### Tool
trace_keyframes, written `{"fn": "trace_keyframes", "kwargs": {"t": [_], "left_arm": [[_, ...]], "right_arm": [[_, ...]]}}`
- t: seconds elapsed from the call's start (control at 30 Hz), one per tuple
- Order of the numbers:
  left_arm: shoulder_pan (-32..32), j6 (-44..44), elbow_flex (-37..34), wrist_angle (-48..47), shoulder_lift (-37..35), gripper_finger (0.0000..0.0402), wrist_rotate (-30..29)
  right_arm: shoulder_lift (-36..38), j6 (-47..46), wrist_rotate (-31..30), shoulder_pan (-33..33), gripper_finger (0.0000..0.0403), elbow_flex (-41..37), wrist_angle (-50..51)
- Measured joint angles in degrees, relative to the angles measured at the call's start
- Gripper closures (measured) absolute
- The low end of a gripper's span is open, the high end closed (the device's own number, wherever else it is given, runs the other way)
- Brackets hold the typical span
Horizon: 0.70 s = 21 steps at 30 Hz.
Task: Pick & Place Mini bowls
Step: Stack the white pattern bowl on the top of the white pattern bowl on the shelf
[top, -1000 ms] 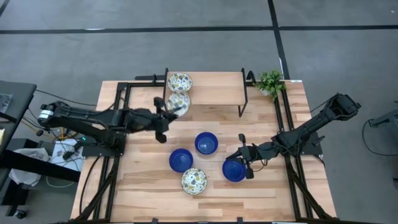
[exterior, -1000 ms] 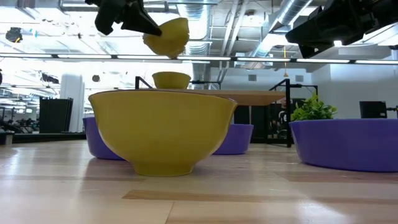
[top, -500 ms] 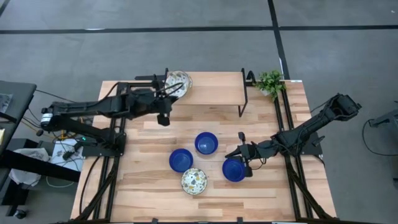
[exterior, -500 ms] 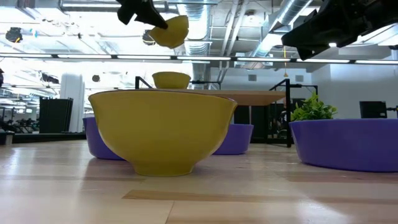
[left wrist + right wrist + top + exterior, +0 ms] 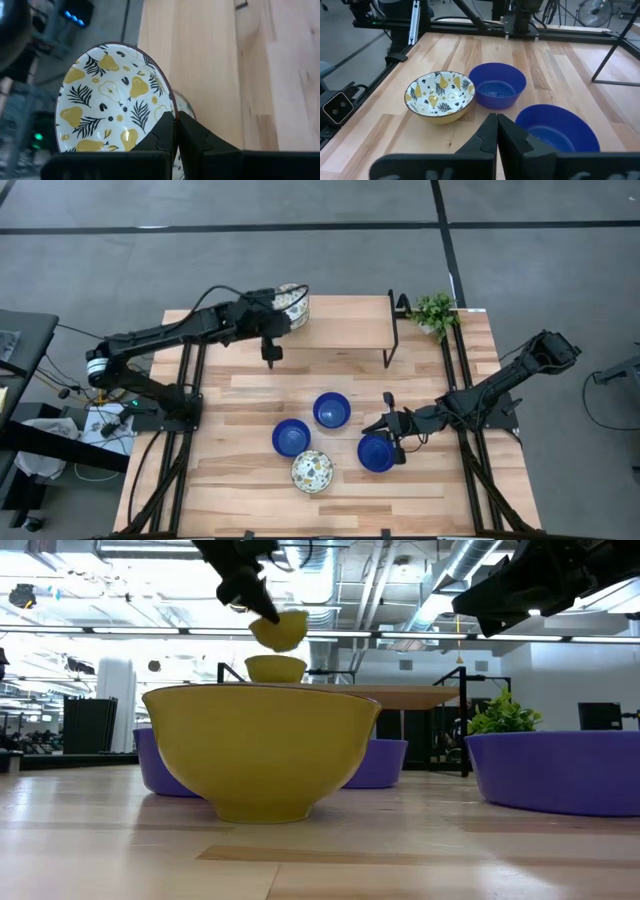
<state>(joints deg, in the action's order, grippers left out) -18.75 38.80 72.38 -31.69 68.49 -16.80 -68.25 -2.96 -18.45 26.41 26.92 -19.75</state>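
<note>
My left gripper [image 5: 282, 300] is shut on a pear-patterned mini bowl [image 5: 293, 302] over the left end of the raised wooden shelf [image 5: 345, 320]. The bowl hangs above a second patterned bowl [image 5: 275, 668] that stands on that shelf. On the table rest three blue bowls [image 5: 332, 410] [image 5: 291, 437] [image 5: 375, 453] and another patterned bowl [image 5: 312, 471], which fills the low view [image 5: 262, 750]. My right gripper [image 5: 496, 122] is shut and empty. It hovers above the table beside the rightmost blue bowl. My left gripper pinches the held bowl's rim [image 5: 172, 112], one finger [image 5: 162, 132] inside the bowl and one outside. The fingers come from the table's left, slanting down. The bowl hangs tilted [image 5: 278, 630], lifted clear of the bowl on the shelf.
The shelf stands on black metal legs [image 5: 391, 340] at the far side. A small green plant [image 5: 435, 310] sits at the far right corner. Black rails run along both side edges of the table. Bare wood lies at the near left and under the shelf.
My left gripper has carried the patterned bowl toward the table's far edge and a little up, from in front of the shelf to above the bowl standing on it. It stays shut on the bowl's rim, and the bowl stays tilted.
</note>
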Motion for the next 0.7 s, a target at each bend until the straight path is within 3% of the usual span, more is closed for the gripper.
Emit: {"fn": "trace_keyframes", "kwargs": {"t": [0.23,0.7], "left_arm": [[-5.70,-1.91,-0.02,-2.17,1.94,0.0392,4.12],[-5.79,-4.00,0.00,-2.73,1.70,0.0392,7.78]], "right_arm": [[0.00,-0.02,0.34,0.68,0.0403,-0.01,0.12],[0.00,-0.04,0.34,0.83,0.0403,0.00,0.63]]}}
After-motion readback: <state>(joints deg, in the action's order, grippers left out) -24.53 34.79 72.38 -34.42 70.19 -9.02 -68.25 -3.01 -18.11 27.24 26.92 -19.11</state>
